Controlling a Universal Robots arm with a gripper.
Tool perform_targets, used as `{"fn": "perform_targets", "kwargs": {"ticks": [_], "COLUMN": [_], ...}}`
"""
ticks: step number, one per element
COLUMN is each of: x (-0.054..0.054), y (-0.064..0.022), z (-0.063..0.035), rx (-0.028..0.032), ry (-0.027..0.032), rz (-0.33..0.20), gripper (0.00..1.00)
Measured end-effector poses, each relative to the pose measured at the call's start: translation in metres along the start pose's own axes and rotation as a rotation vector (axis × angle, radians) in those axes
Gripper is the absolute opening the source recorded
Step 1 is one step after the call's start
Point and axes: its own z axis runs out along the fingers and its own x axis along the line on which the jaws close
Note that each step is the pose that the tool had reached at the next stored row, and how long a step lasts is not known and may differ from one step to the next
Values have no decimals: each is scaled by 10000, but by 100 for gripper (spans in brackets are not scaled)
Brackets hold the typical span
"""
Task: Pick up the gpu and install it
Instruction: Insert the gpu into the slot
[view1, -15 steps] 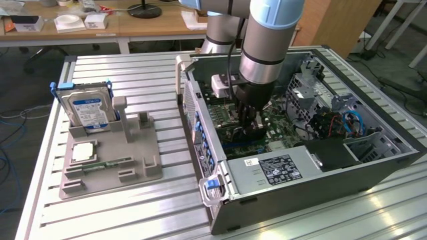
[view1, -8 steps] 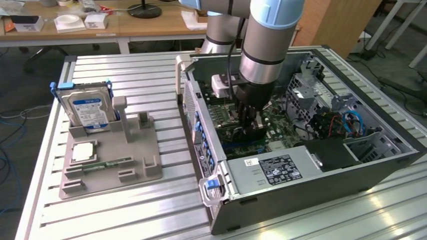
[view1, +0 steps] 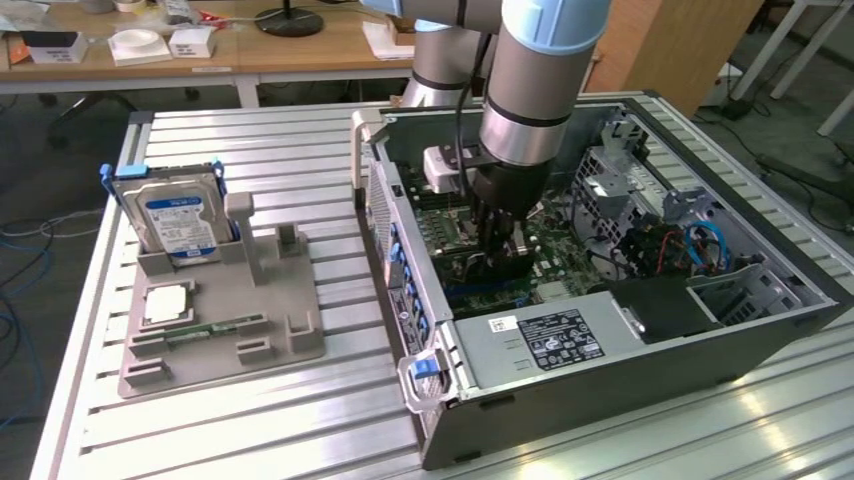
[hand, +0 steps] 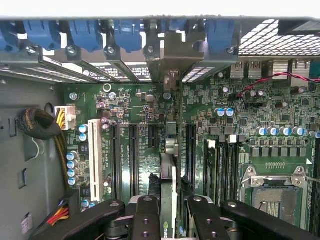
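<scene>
Just beside gpu: black slots.

Place: robotics lab or test workshop.
Bench: slotted aluminium table, bare metal top.
Machine: industrial robot arm reaching down over the bench.
Workpiece: opened desktop computer case, motherboard exposed.
Fixture: grey parts holder with a hard drive standing upright.
Background: wooden desks with white boxes; loose cables on the floor.

gpu glossy circuit board; tool matt black; table ribbed bare metal; holder matt grey plastic
</scene>
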Motion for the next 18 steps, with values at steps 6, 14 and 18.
{"fn": "perform_targets", "kwargs": {"ticks": [6,14,18], "x": [3,18,17], "y": [-2,-9,-12], "z": [-1,2,4], "rx": [-1,-2,-1], "ry": [2,7,6], "rz": [0,1,-8], "gripper": [26,26,26]}}
